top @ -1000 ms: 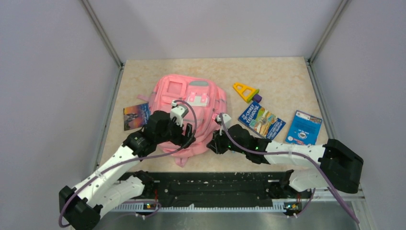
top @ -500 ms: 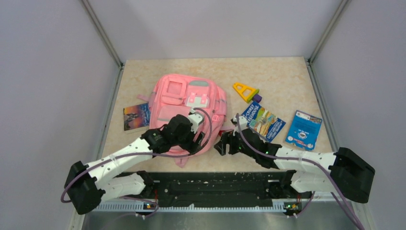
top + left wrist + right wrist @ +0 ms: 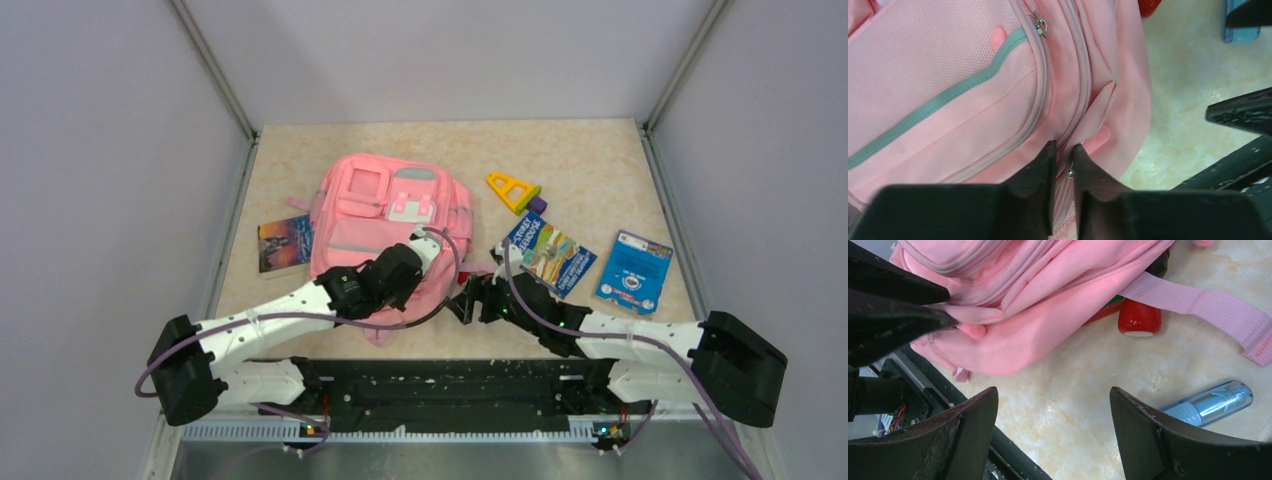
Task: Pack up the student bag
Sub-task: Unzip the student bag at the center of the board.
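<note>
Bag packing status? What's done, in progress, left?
Done: nothing visibly packed. The bag lies flat, and the zips in view look closed.
In hand: the left tool seems pinched on a zip pull at the bag's side. The right tool is open and empty beside it.
Left: open the bag, then load the books, yellow triangle and blue pen, all out on the table.

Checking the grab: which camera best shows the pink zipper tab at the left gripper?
Left wrist: the pink zipper tab sticks out past the left gripper, closed narrow on the pink fabric backpack. Right wrist shows the tab side-on at the fingertips. In the top view the arm hides it.
</note>
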